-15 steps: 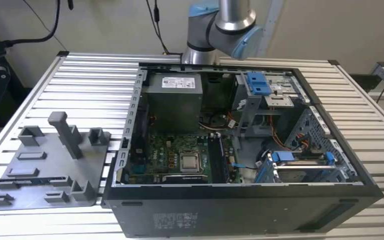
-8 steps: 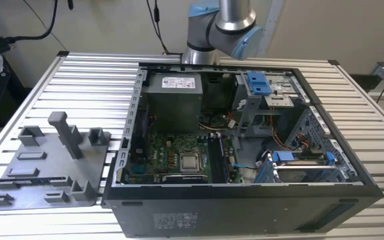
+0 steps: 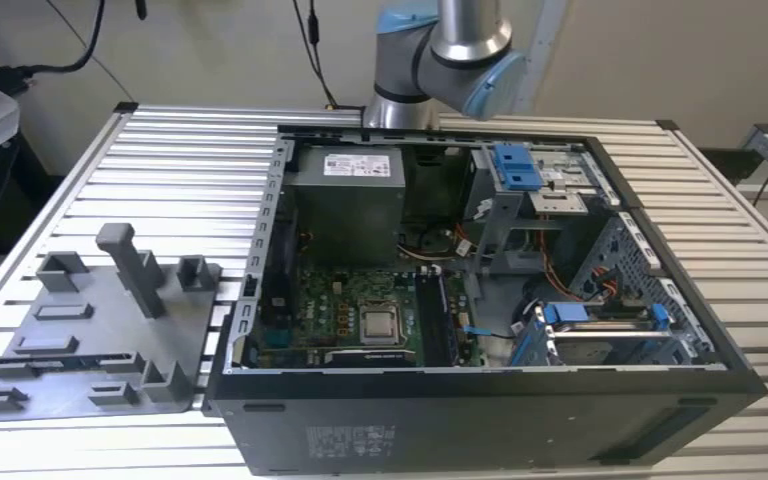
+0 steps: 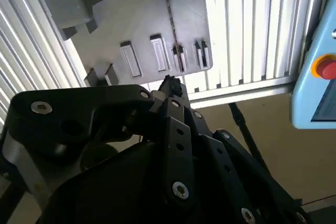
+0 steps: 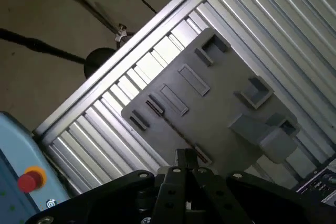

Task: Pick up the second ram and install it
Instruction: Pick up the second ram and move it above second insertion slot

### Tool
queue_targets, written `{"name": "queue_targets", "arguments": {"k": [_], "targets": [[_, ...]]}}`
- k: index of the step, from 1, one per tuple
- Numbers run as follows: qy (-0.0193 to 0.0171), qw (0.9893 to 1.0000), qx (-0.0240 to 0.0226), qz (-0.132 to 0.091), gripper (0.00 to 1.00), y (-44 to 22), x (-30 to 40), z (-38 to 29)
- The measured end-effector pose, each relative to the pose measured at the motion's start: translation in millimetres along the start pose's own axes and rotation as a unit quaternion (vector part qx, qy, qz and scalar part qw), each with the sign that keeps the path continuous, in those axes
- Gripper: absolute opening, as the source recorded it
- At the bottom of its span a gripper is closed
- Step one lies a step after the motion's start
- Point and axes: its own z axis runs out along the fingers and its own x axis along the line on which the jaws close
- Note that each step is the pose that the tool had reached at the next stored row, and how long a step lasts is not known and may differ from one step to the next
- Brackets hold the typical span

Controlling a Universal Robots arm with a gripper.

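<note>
The second ram (image 3: 71, 358) stands on its long edge in its holders near the front of the grey fixture plate (image 3: 91, 300), at the exterior view's left. In both wrist views it shows as a thin dark strip (image 4: 171, 22) (image 5: 176, 129) across the plate (image 4: 136, 19) (image 5: 220, 98). My gripper (image 4: 170, 85) (image 5: 186, 156) hangs well above the plate with its black fingers together and nothing between them, its tips lined up over one end of the strip. The arm's elbow (image 3: 444, 50) stands behind the computer case.
An open black computer case (image 3: 491, 400) lies right of the plate, its motherboard (image 3: 357, 310) exposed with memory slots (image 3: 434, 318) beside the processor. A tall grey post (image 3: 131, 265) rises from the plate. A blue pendant with a red button (image 4: 325, 69) sits past the table edge.
</note>
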Motion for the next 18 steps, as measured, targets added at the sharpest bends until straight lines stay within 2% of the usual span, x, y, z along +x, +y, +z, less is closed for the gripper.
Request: {"name": "queue_targets", "arguments": {"k": [3,6,10,13,18], "targets": [[0.0012,0.9997,0.0007,-0.023,0.11,0.1,0.1,0.0],[0.0018,0.9993,0.0011,-0.036,0.11,0.1,0.1,0.0],[0.0018,0.9991,0.0015,-0.042,0.11,0.1,0.1,0.0],[0.0020,0.9986,0.0025,-0.053,0.11,0.1,0.1,0.1],[-0.0013,0.9974,0.0080,-0.071,0.11,0.1,0.1,0.6]]}}
